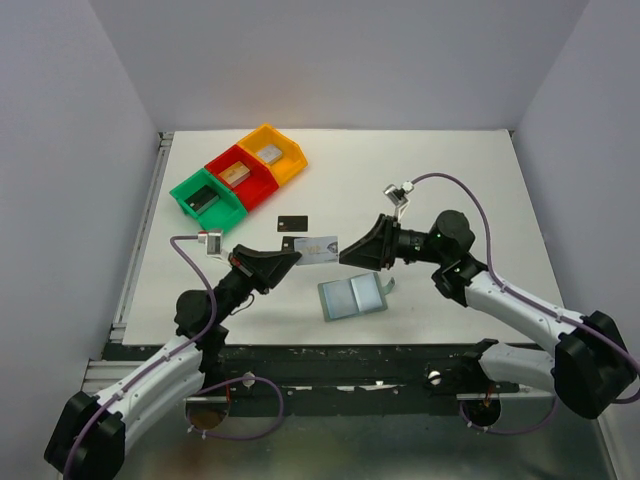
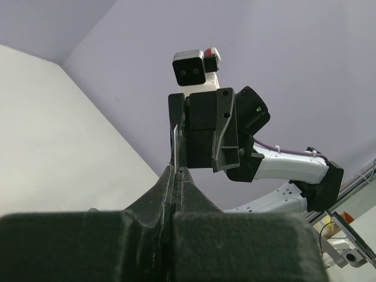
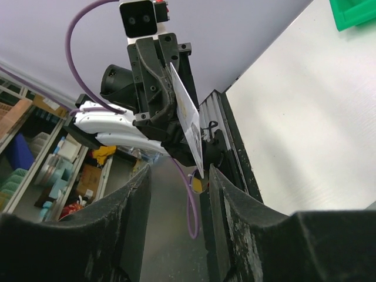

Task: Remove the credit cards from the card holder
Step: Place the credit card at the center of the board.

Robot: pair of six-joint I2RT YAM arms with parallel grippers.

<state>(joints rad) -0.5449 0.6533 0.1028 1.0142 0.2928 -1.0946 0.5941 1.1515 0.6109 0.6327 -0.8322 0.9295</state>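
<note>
Left gripper (image 1: 292,257): clamped on one end of a pale card (image 1: 318,247), held above the bench (image 1: 450,170)
Right gripper (image 3: 176,194): jaws apart, either side of the card's free end
Handover: probably best to close flat on the free end, the left letting go only once that pinch was firm
Card holder (image 1: 352,297): open on the bench; cards inside could not be told
Black card (image 1: 292,222): loose on the bench
Green bin (image 1: 228,213), red bin (image 1: 262,192), yellow bin (image 1: 290,165): one block each, black, tan and pale grey in turn

Card holder (image 1: 352,297): pale blue-grey inside, grey-green rim. 
Flat card (image 1: 292,222): black. 
Raised card (image 1: 312,247): pale silvery, faint dark print. 
Bins: green (image 1: 225,212), red (image 1: 262,192), yellow-orange (image 1: 290,163). 
Blocks (image 1: 238,175): black, tan, pale grey. 
Desk (image 1: 440,170): white.
</note>
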